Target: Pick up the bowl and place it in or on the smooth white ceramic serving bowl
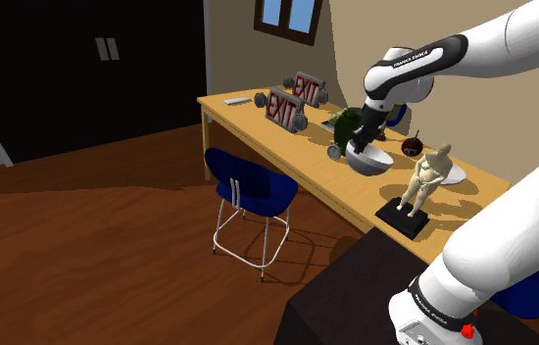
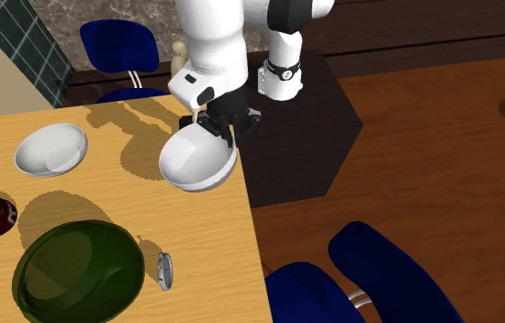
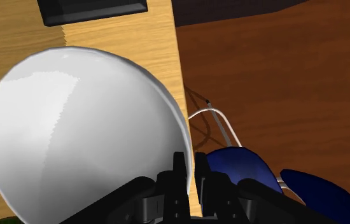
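The tool (image 3: 189, 168) is clamped on the thin rim of a white bowl (image 2: 197, 158), which hangs above the desk's (image 2: 205, 239) edge. I judge it rigid, smooth, slippery and breakable, so the rim is my best hold. The serving bowl (image 2: 50, 150) rests on the desk.

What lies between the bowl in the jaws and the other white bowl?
In the second exterior view, only bare, shadowed tabletop lies between the held bowl and the serving bowl.
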Motion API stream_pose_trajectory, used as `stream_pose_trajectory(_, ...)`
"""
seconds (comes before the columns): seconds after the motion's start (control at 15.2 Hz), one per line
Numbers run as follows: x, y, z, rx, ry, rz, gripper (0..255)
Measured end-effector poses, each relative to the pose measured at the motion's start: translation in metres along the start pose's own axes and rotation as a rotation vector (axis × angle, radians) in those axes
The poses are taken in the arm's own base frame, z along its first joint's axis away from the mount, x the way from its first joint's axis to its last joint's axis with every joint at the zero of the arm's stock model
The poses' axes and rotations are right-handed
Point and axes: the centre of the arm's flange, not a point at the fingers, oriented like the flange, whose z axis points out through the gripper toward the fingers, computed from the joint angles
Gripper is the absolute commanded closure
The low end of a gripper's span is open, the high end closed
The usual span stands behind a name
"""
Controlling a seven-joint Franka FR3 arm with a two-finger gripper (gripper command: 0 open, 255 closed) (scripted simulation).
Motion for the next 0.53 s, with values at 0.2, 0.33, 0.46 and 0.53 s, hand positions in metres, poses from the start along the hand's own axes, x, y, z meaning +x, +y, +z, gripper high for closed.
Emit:
stream_pose_trajectory(0.2,-0.004,0.016,-0.007,0.000,0.000,0.001,255)
stream_pose_trajectory(0.33,-0.011,0.040,-0.012,0.000,0.000,0.001,255)
stream_pose_trajectory(0.46,-0.018,0.063,-0.014,0.000,0.000,0.002,255)
stream_pose_trajectory(0.53,-0.019,0.077,-0.016,0.000,-0.001,0.002,255)
